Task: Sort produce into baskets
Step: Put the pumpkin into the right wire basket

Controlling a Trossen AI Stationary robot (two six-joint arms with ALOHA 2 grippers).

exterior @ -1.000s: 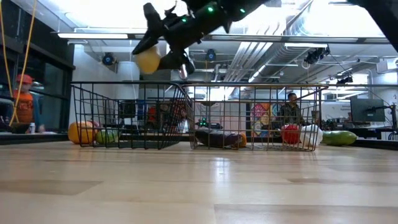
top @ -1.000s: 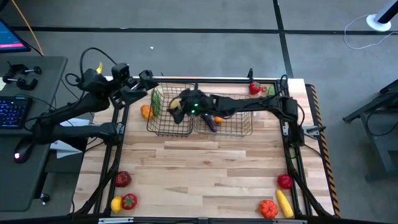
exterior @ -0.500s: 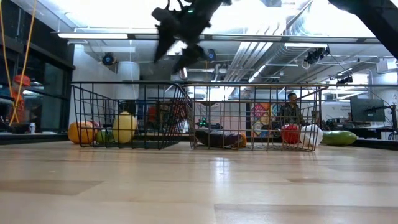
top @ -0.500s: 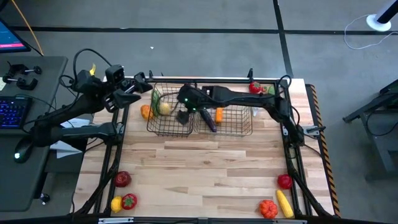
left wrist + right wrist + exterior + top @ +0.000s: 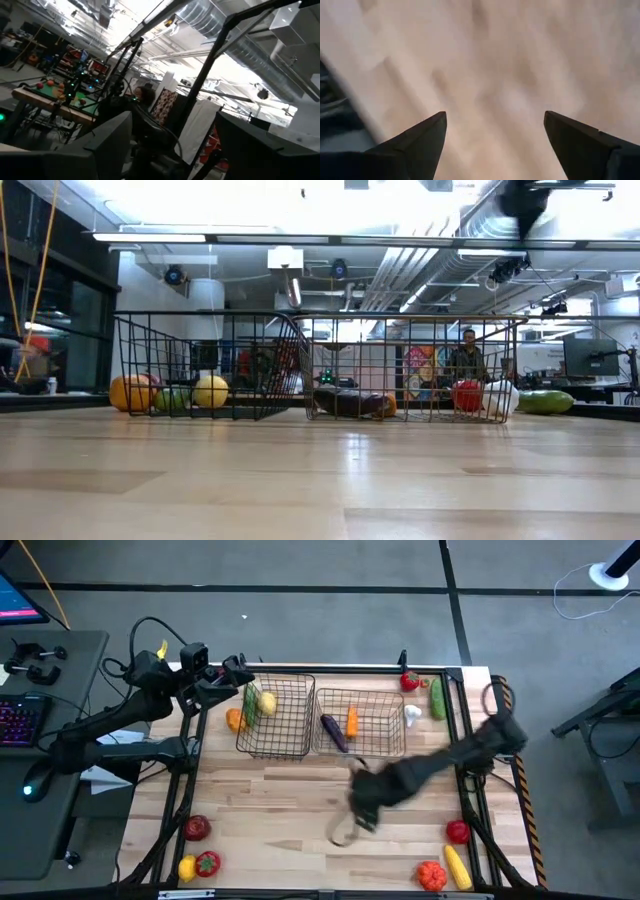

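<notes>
Two dark wire baskets stand side by side at the table's far edge. The left basket (image 5: 290, 735) holds a yellow fruit (image 5: 267, 703), which rests on the basket floor (image 5: 211, 391). An orange fruit (image 5: 234, 720) and a green one (image 5: 250, 700) lie at its left wall. The right basket (image 5: 380, 745) holds a purple eggplant (image 5: 333, 732) and a carrot (image 5: 352, 721). My right gripper (image 5: 350, 825) hangs open over the bare middle of the table, pointing down (image 5: 495, 125). My left gripper (image 5: 240, 668) waits open and raised at the far left corner (image 5: 172, 135).
Loose produce lies near the front edge: a red tomato (image 5: 197, 828), a yellow piece (image 5: 187, 867) and a red one (image 5: 208, 862) at the left; a red piece (image 5: 458, 831), an orange-red one (image 5: 431, 875) and a yellow cob (image 5: 458, 865) at the right. A cucumber (image 5: 437, 698) lies far right.
My right gripper held the yellow fruit above the left basket and let it go. The fruit dropped into that basket and now rests on its floor. The right arm then swung fast toward the table's near edge and tipped to point down.
</notes>
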